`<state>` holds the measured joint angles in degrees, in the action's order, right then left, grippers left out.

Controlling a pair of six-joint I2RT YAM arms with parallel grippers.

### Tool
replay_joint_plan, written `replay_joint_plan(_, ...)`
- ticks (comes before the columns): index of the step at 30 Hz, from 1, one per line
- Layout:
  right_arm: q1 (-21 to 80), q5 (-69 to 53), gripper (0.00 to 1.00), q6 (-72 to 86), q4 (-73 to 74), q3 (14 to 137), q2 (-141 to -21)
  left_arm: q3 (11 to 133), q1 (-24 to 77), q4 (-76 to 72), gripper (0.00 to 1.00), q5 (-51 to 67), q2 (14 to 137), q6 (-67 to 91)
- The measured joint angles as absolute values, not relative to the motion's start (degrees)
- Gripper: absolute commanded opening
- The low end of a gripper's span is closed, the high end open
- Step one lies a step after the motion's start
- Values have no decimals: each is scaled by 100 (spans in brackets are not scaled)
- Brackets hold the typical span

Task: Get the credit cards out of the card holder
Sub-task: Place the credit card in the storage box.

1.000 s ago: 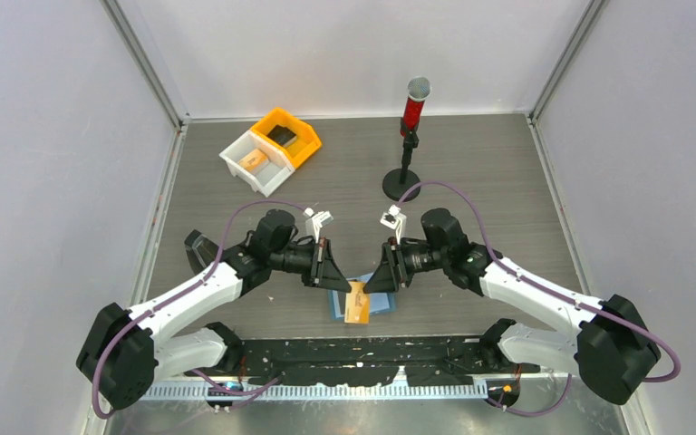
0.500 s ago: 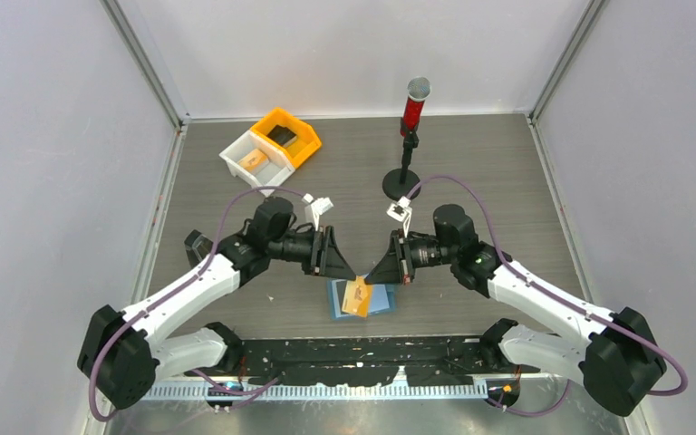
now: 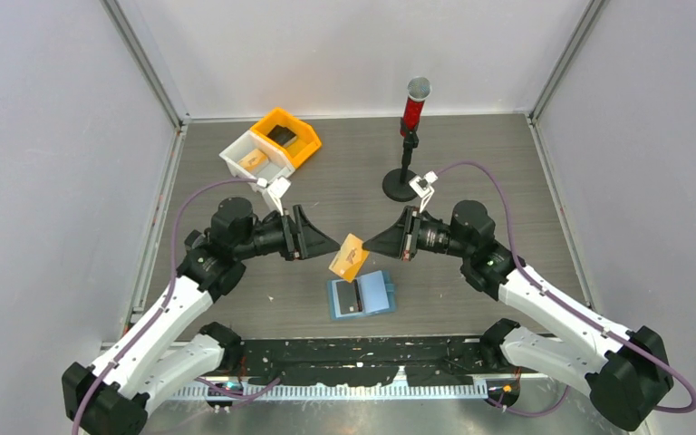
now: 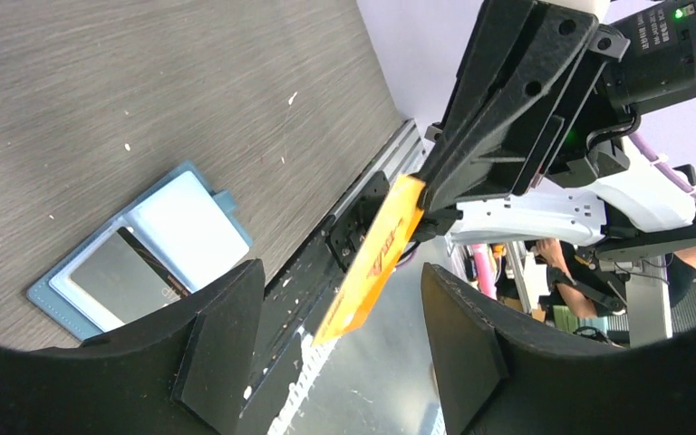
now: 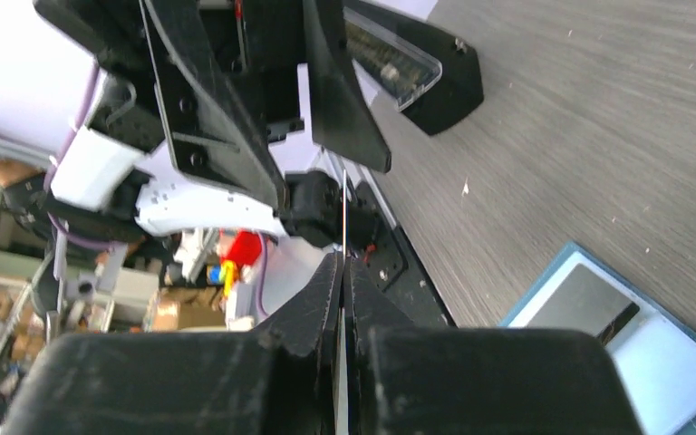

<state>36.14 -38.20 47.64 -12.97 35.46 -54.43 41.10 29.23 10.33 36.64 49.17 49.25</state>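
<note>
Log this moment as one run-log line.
right end effector: shut on orange card, aloft | left end effector: open | dark card: in card holder

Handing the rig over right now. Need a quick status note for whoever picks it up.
Right tool: shut on the orange card, held in the air above the table.
Left tool: open, holding nothing, close to the card on its other side.
Wallet: lying open on the table, dark card in its left pocket.
Done: orange card is out.
Left: set it down, then pull out the dark card.
</note>
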Motion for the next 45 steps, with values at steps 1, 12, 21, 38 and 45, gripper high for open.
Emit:
replay_joint_plan(1,3614,-3680,5,4884,-1356,3546,-5422,4110,2926,1041,67,3614,4842,4939)
replay_joint_plan(12,3614,-2344,5,5677,-1949,3507,-5087,3651,2926,438,71,3332,4213,5684)
replay_joint_plan(21,3614,-1809,5,6410,-2790,3065,-5223,3380,2985,-681,61,3297,4589,6528)
replay_joint_plan(38,3599,-1603,10,7065,-3658,2475,-5330,3380,3063,-1258,0,3048,4864,6893)
replay_joint_plan(45,3592,-1638,52,7065,-3769,2198,-5310,3503,3057,-950,0,2971,4954,6761)
